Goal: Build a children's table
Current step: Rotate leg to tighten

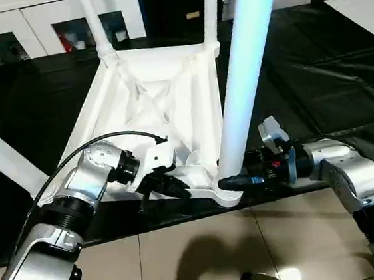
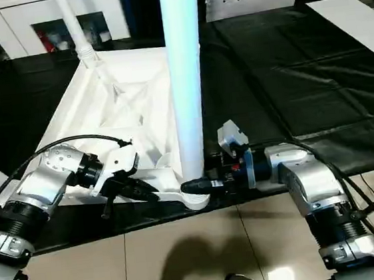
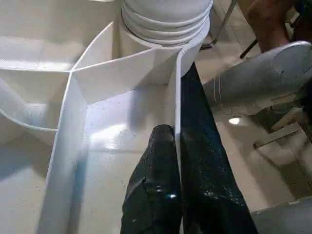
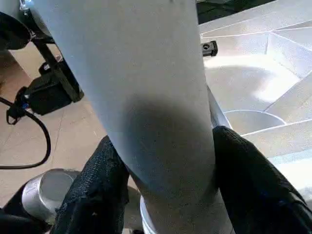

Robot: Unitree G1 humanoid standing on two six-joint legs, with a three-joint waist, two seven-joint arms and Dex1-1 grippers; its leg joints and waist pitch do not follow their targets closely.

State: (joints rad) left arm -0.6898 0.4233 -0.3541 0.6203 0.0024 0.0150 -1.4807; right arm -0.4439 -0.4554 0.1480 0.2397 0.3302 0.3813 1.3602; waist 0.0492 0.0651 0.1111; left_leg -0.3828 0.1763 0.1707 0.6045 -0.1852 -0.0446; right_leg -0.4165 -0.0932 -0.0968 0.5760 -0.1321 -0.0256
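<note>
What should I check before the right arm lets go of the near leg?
1. Right gripper closed around near leg at its base: ok.
2. Left gripper clamped on tabletop rim: ok; fingers straddle the wall.
3. Leg stands upright in the near corner socket: ok.
4. Leg fully seated: cannot tell.
5. Far legs standing in their sockets: ok.

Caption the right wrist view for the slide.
Right gripper clamps a white table leg standing in the upturned tabletop.
</note>
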